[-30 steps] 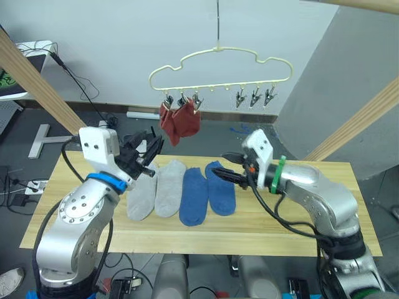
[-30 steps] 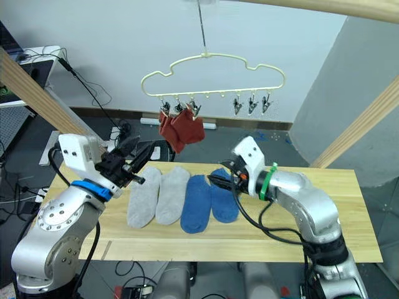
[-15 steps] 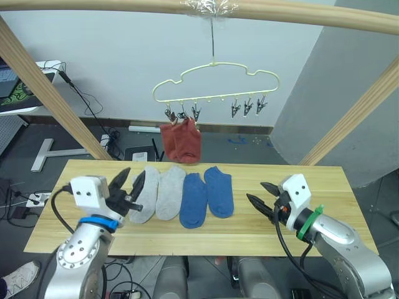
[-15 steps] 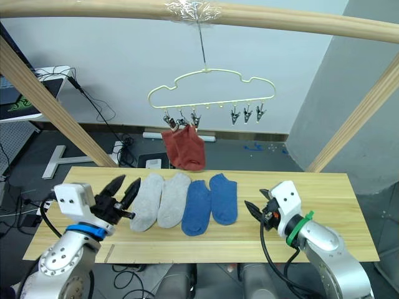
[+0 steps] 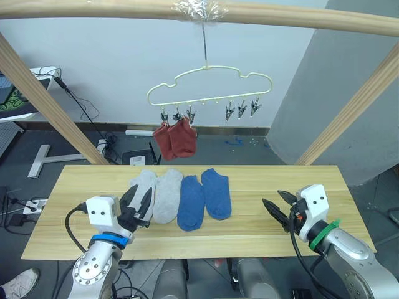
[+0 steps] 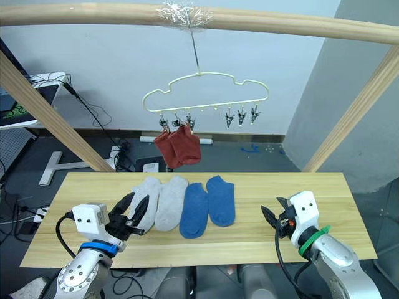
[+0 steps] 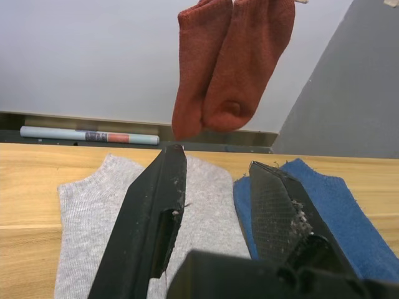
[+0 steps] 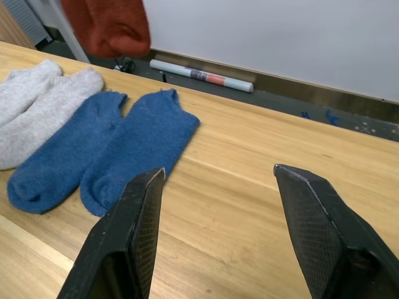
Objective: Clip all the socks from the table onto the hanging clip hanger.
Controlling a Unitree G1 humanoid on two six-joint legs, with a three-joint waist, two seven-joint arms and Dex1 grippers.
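Two rust red socks (image 5: 176,138) hang side by side from the left clips of the pale yellow clip hanger (image 5: 209,84). On the table (image 5: 262,180) lie two grey socks (image 5: 156,194) and two blue socks (image 5: 202,196) in a row. My left gripper (image 5: 141,200) is open, low over the front end of the leftmost grey sock (image 7: 81,205), holding nothing. Out to the right of the blue socks (image 8: 106,156), my right gripper (image 5: 273,199) stands open and empty over bare wood.
Three bare clips (image 5: 240,109) hang on the hanger's right half. A wooden beam (image 5: 93,7) carries the hanger, with slanted posts at left (image 5: 37,81) and right (image 5: 349,106). Cables and a tube (image 8: 199,75) lie on the floor behind the table.
Both arms have dropped and drawn back from above the socks toward the table's front edge. Both grippers stay open. The head camera has tilted up, showing the top beam.
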